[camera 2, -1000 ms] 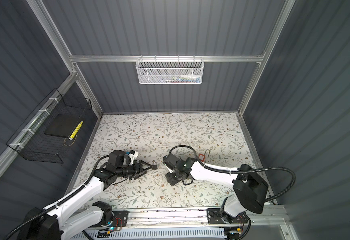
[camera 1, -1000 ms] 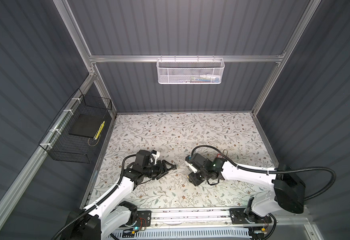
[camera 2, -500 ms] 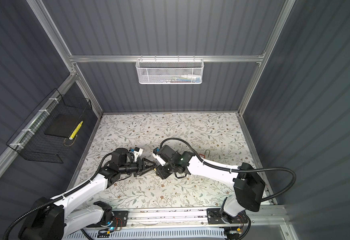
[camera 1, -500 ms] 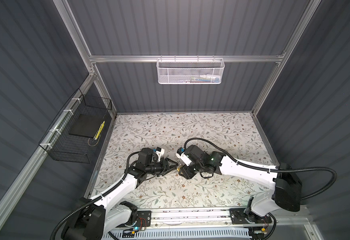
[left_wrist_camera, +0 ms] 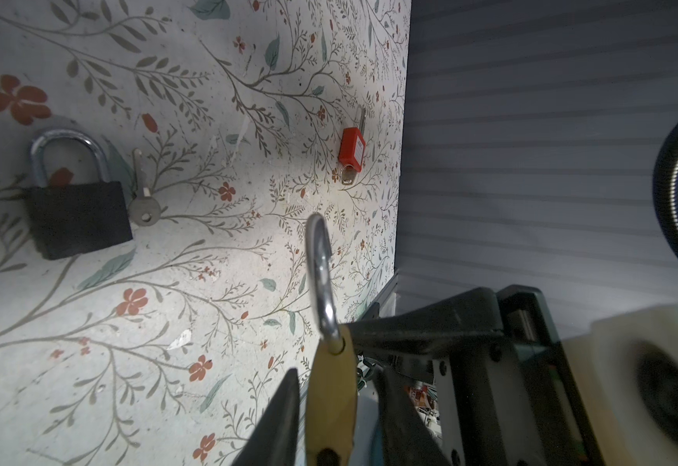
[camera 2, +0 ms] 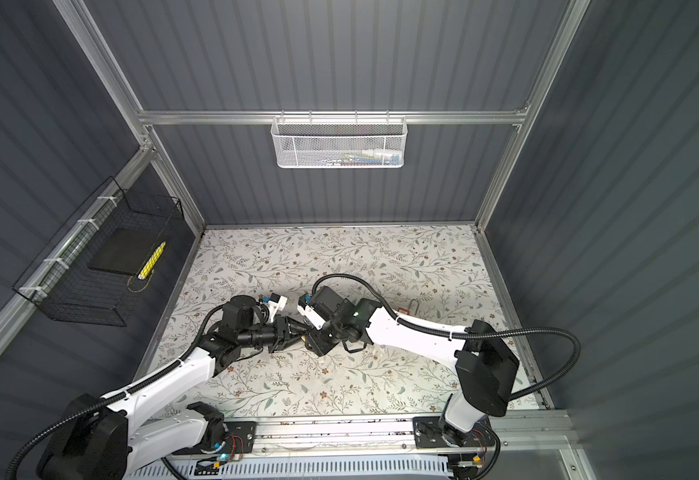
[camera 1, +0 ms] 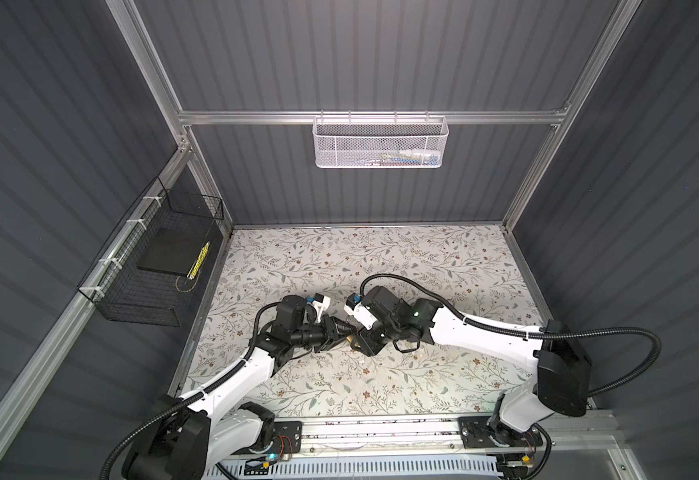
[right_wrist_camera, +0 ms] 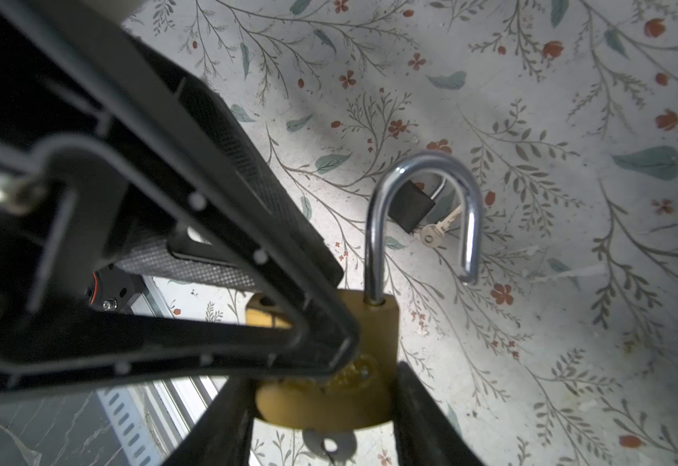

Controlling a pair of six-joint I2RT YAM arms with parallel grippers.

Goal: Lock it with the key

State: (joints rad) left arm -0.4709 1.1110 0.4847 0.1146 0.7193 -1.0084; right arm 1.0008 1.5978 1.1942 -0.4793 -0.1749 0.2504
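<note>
Holding the lock (right_wrist_camera: 377,335) above the worktop (right_wrist_camera: 571,322), the right jaws grip its sides and the left jaws sit around it, gripping or not I cannot tell; next, I think, push the open loop (right_wrist_camera: 426,159) shut and turn the key (right_wrist_camera: 313,441).

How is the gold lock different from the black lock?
The gold lock is held above the table by the right tool; the black lock lies flat on it. The gold lock's loop is open; the black lock's is shut. The gold lock's key sits in its bottom; the black lock's key lies beside it. Both have shiny silver loops.
</note>
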